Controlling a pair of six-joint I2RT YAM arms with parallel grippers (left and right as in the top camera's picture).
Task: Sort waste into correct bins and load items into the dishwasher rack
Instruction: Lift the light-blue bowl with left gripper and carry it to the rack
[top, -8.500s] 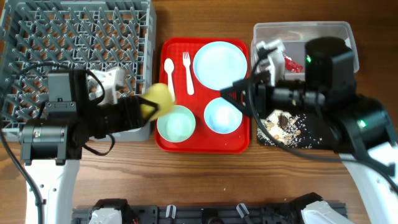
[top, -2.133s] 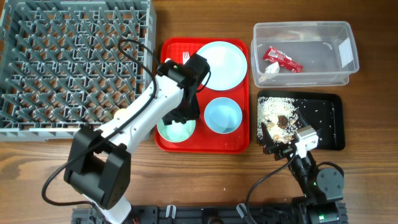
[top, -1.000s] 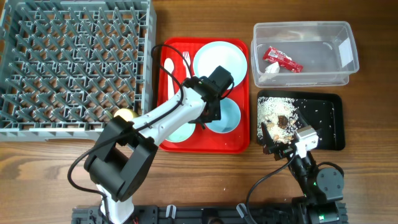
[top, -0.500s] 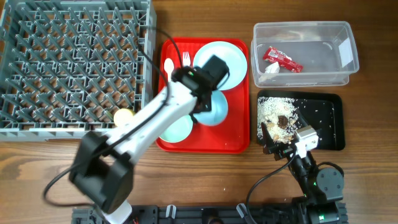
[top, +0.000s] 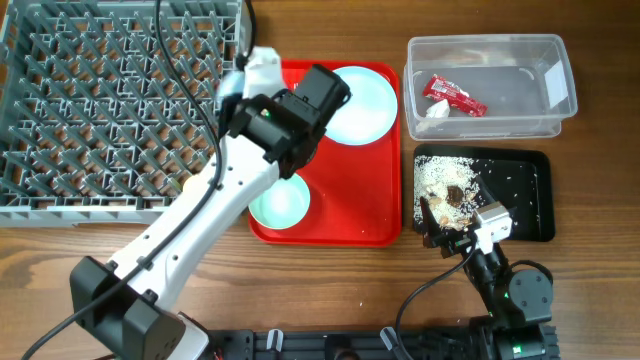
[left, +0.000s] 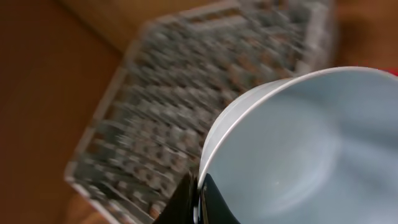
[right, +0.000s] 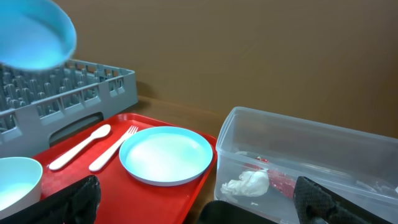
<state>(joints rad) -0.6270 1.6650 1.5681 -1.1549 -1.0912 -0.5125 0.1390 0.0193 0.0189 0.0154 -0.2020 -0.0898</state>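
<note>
Wooden desk (top: 300, 290), brown wall behind. My left gripper (left: 198, 198) pinches the rim of the pale blue bowl (left: 292, 149) and holds it in the air by the rack (top: 110, 100) edge, next to the red tray (top: 350, 215). The bowl is tilted, hollow facing my wrist camera. It's round, so no long axis. Tray's lower right part is bare. My right gripper (top: 432, 228) is spread wide, held well above the black tray (top: 520, 200).
</note>
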